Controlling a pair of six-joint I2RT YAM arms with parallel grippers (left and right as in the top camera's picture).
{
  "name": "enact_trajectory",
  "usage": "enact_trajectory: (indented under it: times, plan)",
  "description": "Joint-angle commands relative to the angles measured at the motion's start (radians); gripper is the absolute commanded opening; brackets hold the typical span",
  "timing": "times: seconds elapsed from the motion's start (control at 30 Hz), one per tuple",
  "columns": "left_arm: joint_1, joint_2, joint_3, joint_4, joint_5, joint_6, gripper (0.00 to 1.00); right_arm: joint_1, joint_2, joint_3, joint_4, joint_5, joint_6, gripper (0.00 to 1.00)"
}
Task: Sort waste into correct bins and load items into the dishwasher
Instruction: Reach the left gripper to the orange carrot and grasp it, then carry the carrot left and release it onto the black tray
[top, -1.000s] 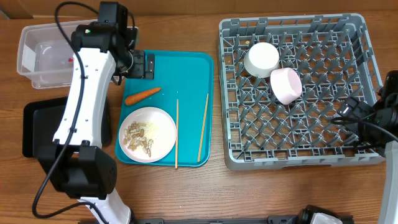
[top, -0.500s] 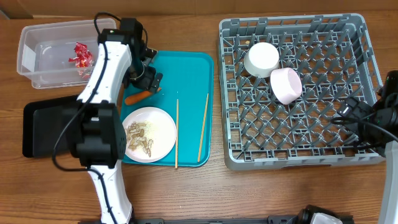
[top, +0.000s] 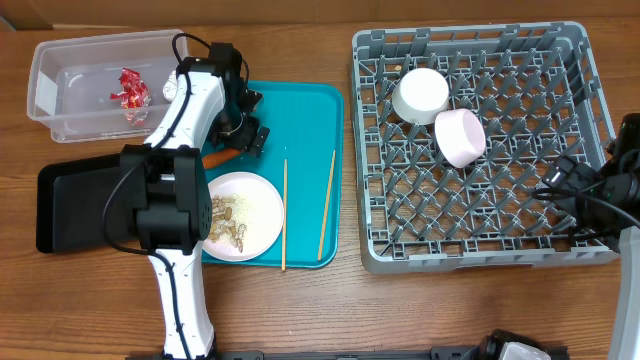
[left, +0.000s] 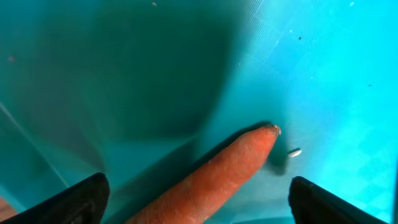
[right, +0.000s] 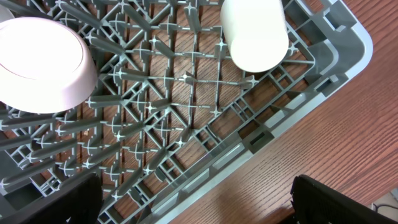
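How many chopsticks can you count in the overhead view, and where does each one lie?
2. Both lie on the teal tray: one chopstick just right of the plate, the other chopstick nearer the tray's right edge. None appears hidden.

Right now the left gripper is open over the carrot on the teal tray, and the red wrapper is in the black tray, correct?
No: the overhead view shows the red wrapper in the clear tub instead. The left gripper is open over the carrot on the teal tray.

Two white dishes (top: 420, 95) (top: 460, 137), two chopsticks (top: 284, 215) (top: 327, 204), one plate (top: 262, 200), one carrot (left: 217, 177), one red wrapper (top: 130, 88), one rack (top: 470, 255)
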Motion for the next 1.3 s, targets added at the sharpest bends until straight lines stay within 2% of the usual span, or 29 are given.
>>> enact_trajectory:
  times: [0.0,0.03,0.07,0.13,0.17,0.4,0.53,0.63,0.83,0.97,1.1,1.27]
  plan:
    - [-0.005,0.02,-0.011,0.0,0.007,0.0,0.86,-0.005,-0.012,0.018,0.002,0.002,-0.003,1.0]
    - [-0.005,0.02,-0.011,-0.003,0.007,-0.003,0.66,-0.005,-0.012,0.018,0.003,0.002,-0.003,1.0]
    - [-0.005,0.02,-0.011,-0.005,0.008,-0.005,0.57,-0.005,-0.012,0.018,0.003,0.002,-0.003,1.0]
    - [-0.005,0.02,-0.011,-0.013,0.008,-0.011,0.49,-0.005,-0.012,0.018,0.002,0.002,-0.003,1.0]
    - [-0.005,0.02,-0.011,-0.017,0.008,-0.011,0.46,-0.005,-0.012,0.018,0.003,0.002,-0.003,1.0]
    - [-0.005,0.02,-0.011,-0.01,-0.003,-0.01,0.43,-0.005,-0.012,0.018,0.002,0.002,-0.003,1.0]
    - [-0.005,0.019,-0.007,-0.003,-0.075,-0.022,0.27,-0.005,-0.012,0.018,0.001,0.002,-0.003,1.0]
    - [-0.005,0.02,-0.007,0.013,-0.121,-0.061,0.1,-0.005,-0.012,0.018,-0.002,0.002,-0.003,1.0]
    - [-0.005,0.019,-0.006,0.041,-0.124,-0.071,0.04,-0.005,-0.012,0.018,-0.002,0.002,-0.003,1.0]
    - [-0.004,0.019,0.021,0.041,-0.131,-0.071,0.04,-0.005,-0.012,0.018,-0.002,0.002,-0.003,1.0]
    - [-0.003,0.019,0.125,-0.017,-0.192,-0.094,0.04,-0.005,-0.012,0.018,-0.002,0.002,-0.003,1.0]
    - [-0.003,0.019,0.303,-0.138,-0.198,-0.145,0.04,-0.005,-0.012,0.018,-0.002,0.002,-0.003,1.0]
